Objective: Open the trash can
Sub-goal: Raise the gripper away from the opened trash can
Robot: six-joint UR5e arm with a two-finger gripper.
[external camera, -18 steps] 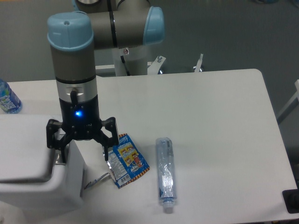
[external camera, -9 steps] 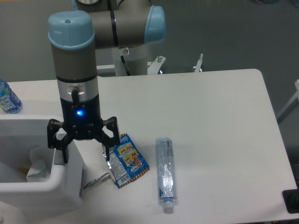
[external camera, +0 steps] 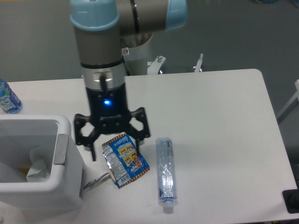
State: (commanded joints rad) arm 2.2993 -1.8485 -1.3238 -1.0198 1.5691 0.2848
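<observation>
On the table's left edge: the large white boxy plastic trash can (external camera: 46, 186) with rounded corners, partly cut off by the frame. Its top stands open, and I see crumpled white paper (external camera: 36, 170) and a bit of yellow inside.
Push tab: a grey strip (external camera: 62, 150) on the can's right rim, facing me.
My gripper (external camera: 116, 150): black, two fingers spread wide and holding nothing. It hangs just right of the can, apart from it, over the table.
Under my jaws: a flat blue and silver foil snack packet (external camera: 124, 160) — my right finger (external camera: 138, 141) sits over its upper edge, well above it and not touching.
Writing on the packet: yellow and red cartoon print, too small to read.
Beside the packet: a crushed clear plastic bottle (external camera: 165, 175) lying lengthwise to its right, cap end toward the near edge.
By the can's base: a small silvery torn scrap (external camera: 96, 181).
Far left: a blue-labelled water bottle (external camera: 7, 99), half cut off — its label is unreadable.
My arm: a grey wrist with light blue caps (external camera: 95, 14) and a blue light (external camera: 107, 102) lit above the fingers.
Surface: the white table (external camera: 219, 121).
</observation>
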